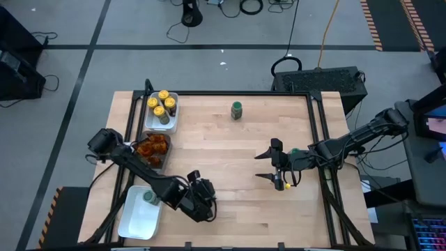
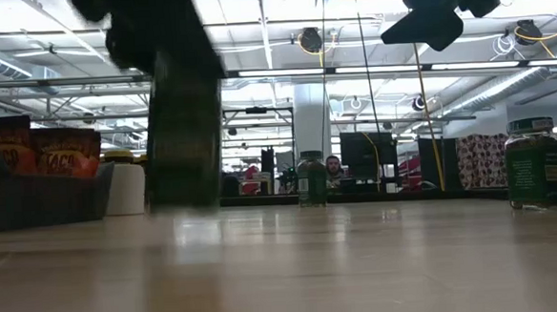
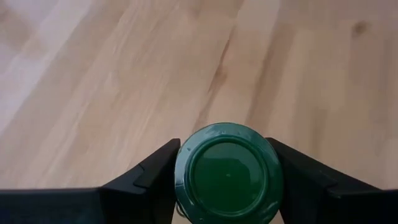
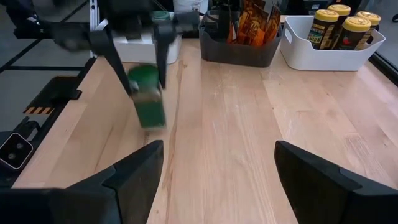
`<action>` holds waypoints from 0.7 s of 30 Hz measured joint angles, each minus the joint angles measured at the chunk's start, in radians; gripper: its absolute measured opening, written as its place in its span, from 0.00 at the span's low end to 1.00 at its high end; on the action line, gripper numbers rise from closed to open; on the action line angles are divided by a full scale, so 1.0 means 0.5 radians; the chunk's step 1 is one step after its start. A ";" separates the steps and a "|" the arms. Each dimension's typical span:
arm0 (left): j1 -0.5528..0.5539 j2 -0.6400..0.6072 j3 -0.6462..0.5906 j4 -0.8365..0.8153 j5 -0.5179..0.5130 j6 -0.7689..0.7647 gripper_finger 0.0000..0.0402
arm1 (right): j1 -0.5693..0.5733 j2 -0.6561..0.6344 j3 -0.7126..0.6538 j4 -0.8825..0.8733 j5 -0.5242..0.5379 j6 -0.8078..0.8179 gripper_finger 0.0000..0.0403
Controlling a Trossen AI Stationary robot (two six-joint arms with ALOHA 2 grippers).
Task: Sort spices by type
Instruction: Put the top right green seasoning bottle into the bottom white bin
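Observation:
A jar with a green lid (image 3: pixel 227 174) hangs upright between the fingers of my left gripper (image 1: pixel 201 200), near the table's front left; the right wrist view shows this jar (image 4: pixel 148 99) blurred. My right gripper (image 1: pixel 263 165) hangs open over the table's right middle, with nothing between its fingers. Another green-lidded jar (image 1: pixel 237 109) stands on its base at the far middle of the table. Yellow-lidded jars (image 1: pixel 162 106) stand in the far white tray (image 1: pixel 174 124). Orange packets (image 1: pixel 152 148) stand in the dark tray (image 1: pixel 141 136). One green-lidded jar (image 1: pixel 149 198) stands in the near white tray (image 1: pixel 136 223). My left gripper pinches the jar at its green lid (image 3: pixel 186 177), one finger (image 3: pixel 155 177) on each of two opposite sides. The fingers slant down onto it from above. The jar is upright; its base is off the table.
The three trays line the table's left edge. In the low view a further green-lidded jar (image 2: pixel 535 162) stands at the right. Bare wood lies between the two grippers and along the front edge. A black frame borders the table.

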 joint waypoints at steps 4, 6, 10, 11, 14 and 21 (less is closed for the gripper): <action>-0.048 -0.190 0.068 -0.116 0.012 -0.055 0.52 | 0.000 0.000 0.000 -0.002 -0.001 0.002 0.72; -0.092 -0.301 0.078 -0.236 0.023 -0.184 0.52 | 0.000 0.001 0.000 -0.005 -0.001 0.002 0.72; -0.234 -0.518 0.077 -0.635 0.032 -0.656 0.52 | 0.000 0.001 0.000 -0.012 -0.001 0.003 0.72; -0.283 -0.561 0.077 -0.755 0.035 -0.811 0.52 | 0.000 0.001 0.000 -0.011 -0.001 0.002 0.72; -0.438 -0.648 0.076 -1.088 0.082 -1.269 0.52 | 0.000 0.001 0.000 -0.011 -0.001 0.002 0.72; -0.771 -0.740 0.076 -1.577 0.198 -2.046 0.52 | -0.002 0.001 0.000 0.003 0.008 -0.013 0.72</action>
